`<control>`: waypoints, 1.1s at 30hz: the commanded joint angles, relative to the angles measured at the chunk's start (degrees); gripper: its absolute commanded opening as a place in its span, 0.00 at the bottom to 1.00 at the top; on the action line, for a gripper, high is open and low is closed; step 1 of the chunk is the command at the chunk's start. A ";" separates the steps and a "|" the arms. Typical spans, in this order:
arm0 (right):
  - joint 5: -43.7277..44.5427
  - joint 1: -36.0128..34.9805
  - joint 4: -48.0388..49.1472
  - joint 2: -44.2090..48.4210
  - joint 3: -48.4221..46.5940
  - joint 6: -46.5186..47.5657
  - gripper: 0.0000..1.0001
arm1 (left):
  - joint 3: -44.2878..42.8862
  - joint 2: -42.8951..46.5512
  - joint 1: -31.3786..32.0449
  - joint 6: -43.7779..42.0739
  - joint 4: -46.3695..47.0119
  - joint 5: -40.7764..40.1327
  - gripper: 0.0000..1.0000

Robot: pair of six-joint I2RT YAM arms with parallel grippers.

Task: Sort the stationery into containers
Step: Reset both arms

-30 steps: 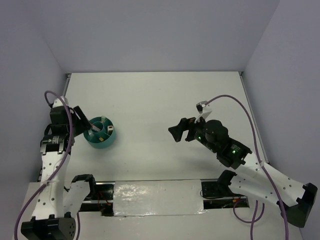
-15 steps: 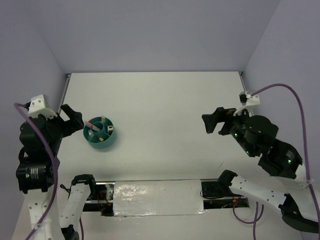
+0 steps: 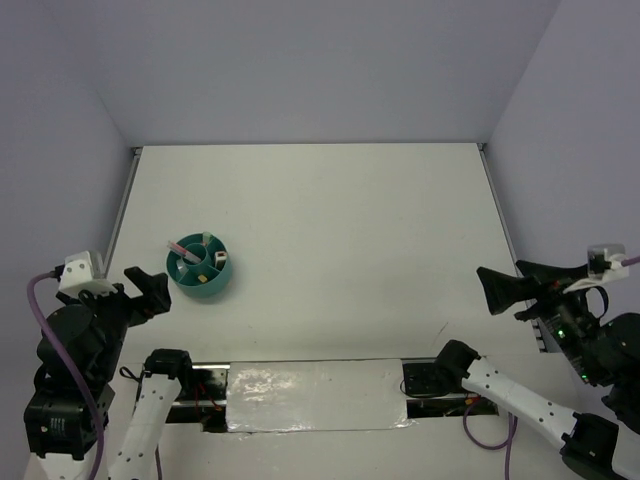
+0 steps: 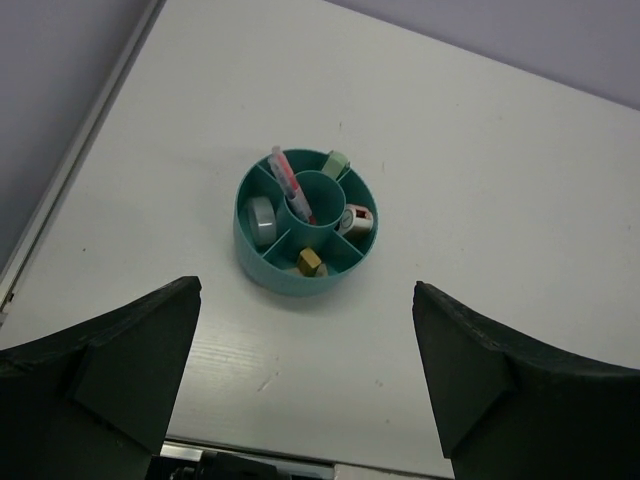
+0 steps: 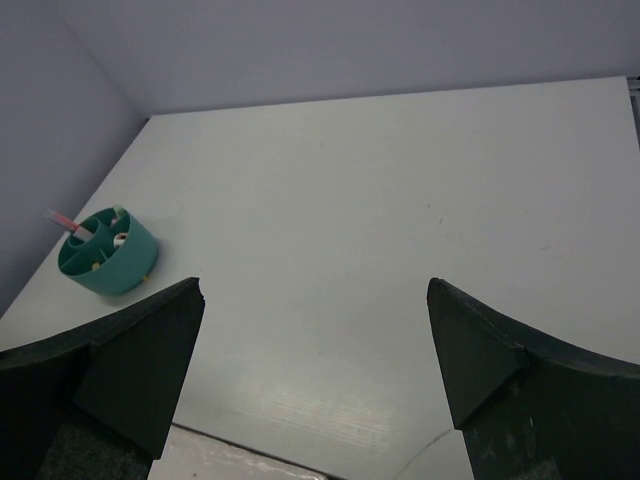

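Left claw and right claw hang spread and empty, well apart from the organizer near the bench's left edge, its compartments holding all visible stationery; sorting appears finished, with nothing left loose.

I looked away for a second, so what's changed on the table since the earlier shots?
The left gripper drew back from the organizer to the near left edge; the right gripper left the middle of the table for the near right. Both are open and empty. The organizer stayed put.
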State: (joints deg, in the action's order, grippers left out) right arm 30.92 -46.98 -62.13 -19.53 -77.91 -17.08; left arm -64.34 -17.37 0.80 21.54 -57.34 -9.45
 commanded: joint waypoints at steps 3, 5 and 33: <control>0.81 0.66 -2.47 2.21 1.71 -0.50 1.00 | -0.97 2.07 2.72 2.54 -2.07 -8.39 0.99; 0.99 1.10 -2.04 2.21 2.58 -0.76 1.00 | -0.88 2.42 2.72 2.63 -1.90 -8.65 0.99; 0.37 1.28 2.45 1.25 5.48 -2.34 1.00 | 0.35 3.83 2.81 2.89 -1.28 -9.88 0.99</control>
State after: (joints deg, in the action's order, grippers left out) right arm 31.11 -45.95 -62.57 -18.39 -73.41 -18.81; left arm -63.96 -13.87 3.31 24.21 -60.45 -18.59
